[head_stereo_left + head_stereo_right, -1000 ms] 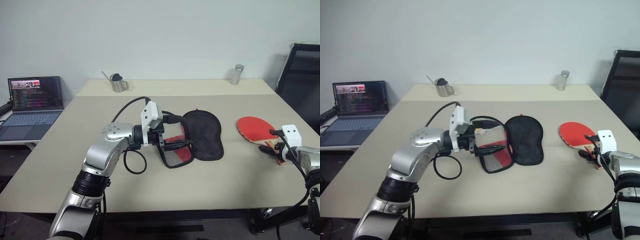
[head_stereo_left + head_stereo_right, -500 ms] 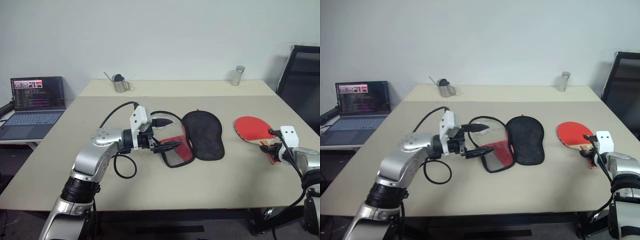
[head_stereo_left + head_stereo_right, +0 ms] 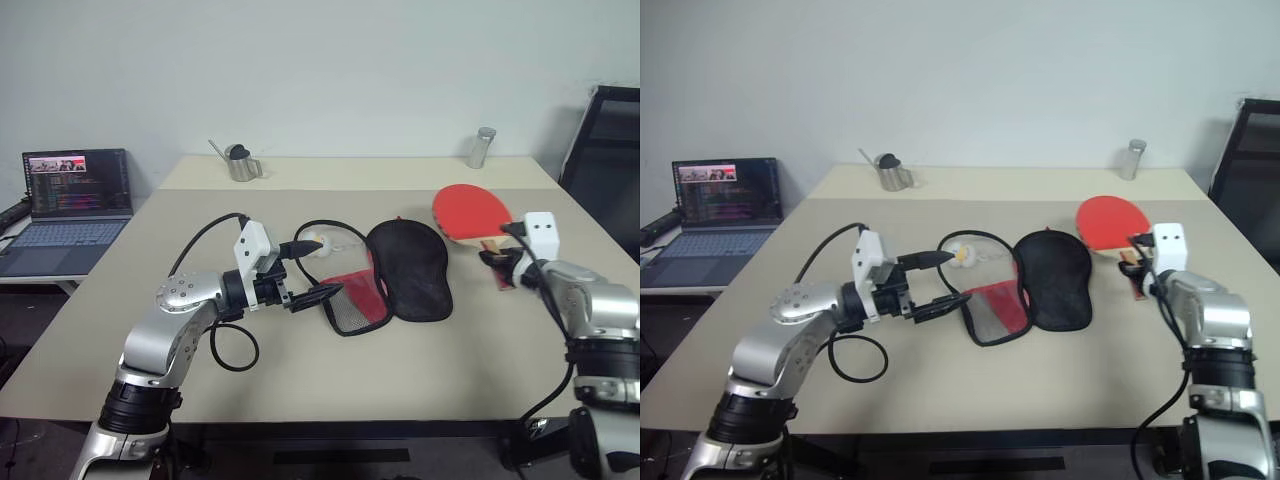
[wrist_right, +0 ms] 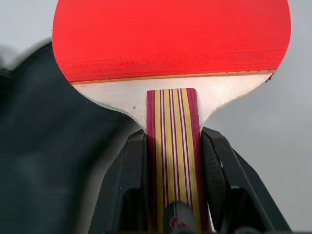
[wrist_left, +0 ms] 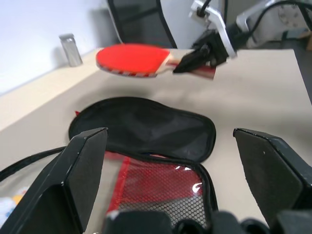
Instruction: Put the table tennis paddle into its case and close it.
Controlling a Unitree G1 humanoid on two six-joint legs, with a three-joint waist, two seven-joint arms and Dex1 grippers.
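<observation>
Laptop [image 3: 70,205]: open, screen lit, on a low surface beside the desk [image 3: 300,390], well to the left of the left pincer.
Small metal pitcher [image 3: 238,165]: at the desk's far edge, beyond the left pincer.
Left pincer [image 3: 312,270]: 2 black fingers [image 5: 80,170] spread wide, holding nothing, pointing level toward the case from just beside its left end.
Case [image 3: 395,275]: lies unzipped and folded open on the desk, between the 2 pincers; the red half with black mesh pocket is nearest the left pincer's tips, the black half lies beyond it toward the right pincer.
White charm [image 3: 962,253]: inside the black zipper rim, just past the left pincer's upper finger.
Table tennis paddle [image 3: 470,211]: lifted clear of the desk, red face about level, head reaching past the right pincer toward the case's far right edge.
Right pincer [image 4: 173,185]: pinching the paddle's striped handle, 1 finger on each side.
Metal cylinder [image 3: 482,147]: upright at the far edge, beyond the right pincer.
Black chair [image 3: 605,150]: behind the desk's right corner.
</observation>
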